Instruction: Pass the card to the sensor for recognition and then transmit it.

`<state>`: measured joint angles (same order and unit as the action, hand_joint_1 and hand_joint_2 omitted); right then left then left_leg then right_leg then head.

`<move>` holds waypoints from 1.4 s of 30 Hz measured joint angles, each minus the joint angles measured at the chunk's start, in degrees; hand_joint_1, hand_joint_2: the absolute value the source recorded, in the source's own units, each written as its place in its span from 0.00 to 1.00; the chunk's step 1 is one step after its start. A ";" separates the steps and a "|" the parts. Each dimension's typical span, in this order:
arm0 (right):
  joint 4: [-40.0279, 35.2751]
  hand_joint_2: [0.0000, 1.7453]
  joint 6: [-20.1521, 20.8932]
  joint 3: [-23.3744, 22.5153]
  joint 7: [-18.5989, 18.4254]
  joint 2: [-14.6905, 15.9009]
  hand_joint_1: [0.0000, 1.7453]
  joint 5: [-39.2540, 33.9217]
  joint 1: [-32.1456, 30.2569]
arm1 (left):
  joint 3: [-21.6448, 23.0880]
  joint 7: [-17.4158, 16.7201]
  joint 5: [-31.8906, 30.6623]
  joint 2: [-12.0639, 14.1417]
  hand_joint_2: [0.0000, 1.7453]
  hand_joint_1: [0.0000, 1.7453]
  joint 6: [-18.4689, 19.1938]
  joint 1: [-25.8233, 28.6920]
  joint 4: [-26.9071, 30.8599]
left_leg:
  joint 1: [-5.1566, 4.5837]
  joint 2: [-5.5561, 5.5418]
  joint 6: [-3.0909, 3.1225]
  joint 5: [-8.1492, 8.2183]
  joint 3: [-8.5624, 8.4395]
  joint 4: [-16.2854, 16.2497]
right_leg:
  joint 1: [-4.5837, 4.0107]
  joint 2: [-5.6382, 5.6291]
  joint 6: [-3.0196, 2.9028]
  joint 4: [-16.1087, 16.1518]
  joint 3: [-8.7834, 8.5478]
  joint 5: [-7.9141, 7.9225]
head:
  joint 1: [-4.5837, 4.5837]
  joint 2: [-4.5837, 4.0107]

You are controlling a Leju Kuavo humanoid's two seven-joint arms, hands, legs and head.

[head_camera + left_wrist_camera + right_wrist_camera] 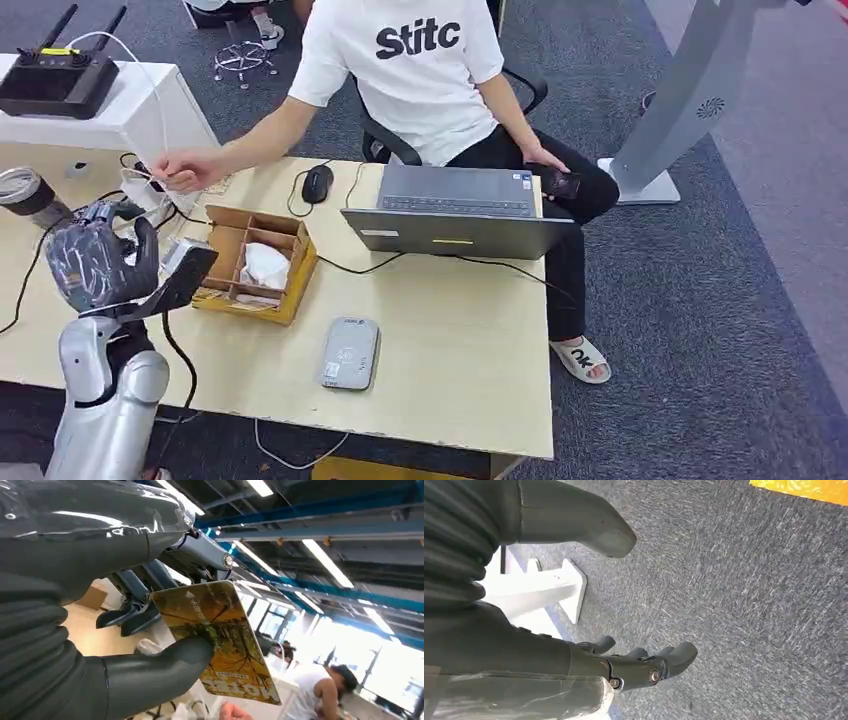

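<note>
1. Pinching the card [217, 640] between the thumb [165, 667] and the darker fingers [132, 615] of the left hand [100, 262]; thumb pressing on the printed face, fingers backing it from the other side.
2. Holding the card raised off the desk [470, 350], its far end sticking out past the fingertips, toward the cardboard box [255, 262]; in the head view the dark slab [190, 275] at the box's near-left corner is the left wrist's camera mount.
3. Running the card's long axis out from the hand, tilted, not lying flat.
4. Sitting flat on the desk: grey sensor pad [350, 352], to the robot's right of the card and nearer the desk's front edge, well apart from the card. Judging the next move as swinging right and dropping the card face over the pad.
5. Left hand being the nearer one by far; right hand [634, 662] hanging over grey carpet, fingers loosely apart, gripping nothing.
6. Box divided into compartments: white crumpled wrap [263, 265] filling the middle one; contents of the others too small to tell.
7. Sitting behind the desk: person in a white shirt, one hand [185, 172] reaching toward the cables beyond the box, the other resting on a thigh; open laptop [455, 205] and mouse [317, 183] further back.
</note>
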<state>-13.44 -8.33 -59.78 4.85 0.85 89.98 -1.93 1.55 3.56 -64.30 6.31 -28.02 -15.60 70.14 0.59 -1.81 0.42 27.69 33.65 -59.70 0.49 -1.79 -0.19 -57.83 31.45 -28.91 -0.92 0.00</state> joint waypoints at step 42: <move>0.04 1.00 0.66 0.04 -1.62 -0.15 0.00 0.00 -0.04 | 18.88 -8.87 -9.35 -6.71 1.00 1.00 13.68 10.39 -0.46 | -0.05 0.01 0.03 0.02 0.01 0.00 | 0.06 -0.02 0.02 0.00 0.02 0.01 | 0.00 0.00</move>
<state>-13.40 -7.67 -59.73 3.23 0.70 89.99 -1.98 20.44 -5.31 -73.66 -0.39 -14.34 -5.21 69.68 0.54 -1.79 0.45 27.71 33.66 -59.70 0.54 -1.81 -0.17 -57.82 31.47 -28.90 -0.92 0.00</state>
